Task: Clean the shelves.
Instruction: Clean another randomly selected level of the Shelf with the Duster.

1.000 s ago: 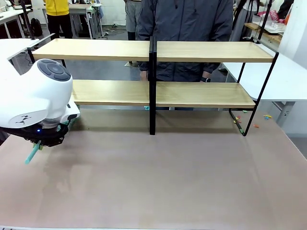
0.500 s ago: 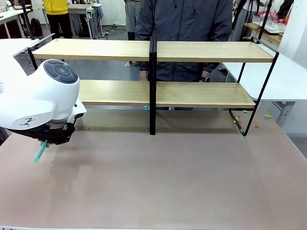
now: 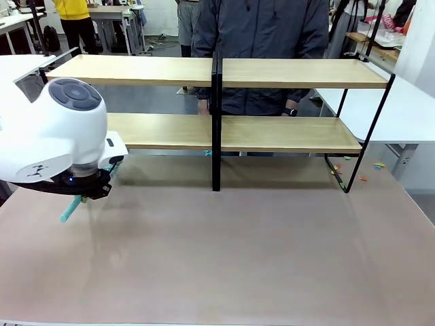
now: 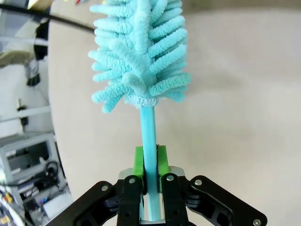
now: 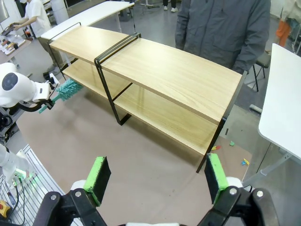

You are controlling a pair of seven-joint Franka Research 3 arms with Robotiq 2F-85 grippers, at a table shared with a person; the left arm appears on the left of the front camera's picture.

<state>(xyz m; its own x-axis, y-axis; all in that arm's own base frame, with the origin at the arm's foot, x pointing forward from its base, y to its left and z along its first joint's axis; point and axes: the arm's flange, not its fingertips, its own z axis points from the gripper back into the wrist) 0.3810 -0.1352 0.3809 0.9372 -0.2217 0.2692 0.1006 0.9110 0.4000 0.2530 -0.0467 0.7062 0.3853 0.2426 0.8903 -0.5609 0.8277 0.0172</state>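
The shelves (image 3: 285, 73), a two-tier rack of light-wood boards on a thin black frame, span the far side of the table; from above, the shelves (image 5: 160, 70) look bare. My left gripper (image 4: 150, 165) is shut on the thin handle of a teal fluffy duster (image 4: 141, 47). In the front view the left arm's white wrist (image 3: 54, 136) hangs by the rack's left end, with the duster's handle end (image 3: 68, 214) poking out below. The duster head (image 5: 68, 89) points at the lower board's left end. My right gripper (image 5: 156, 181) is open and high above the table.
A person in a dark jacket (image 3: 265, 27) stands right behind the shelves, hands down by the lower board. The brown tabletop (image 3: 238, 251) lies in front of the rack. Small coloured bits (image 3: 338, 173) lie by the right leg. A white table (image 3: 414, 109) stands at right.
My left arm has shifted to the right and a little toward the shelves, carrying the duster with it. The shelves and the person have not moved.
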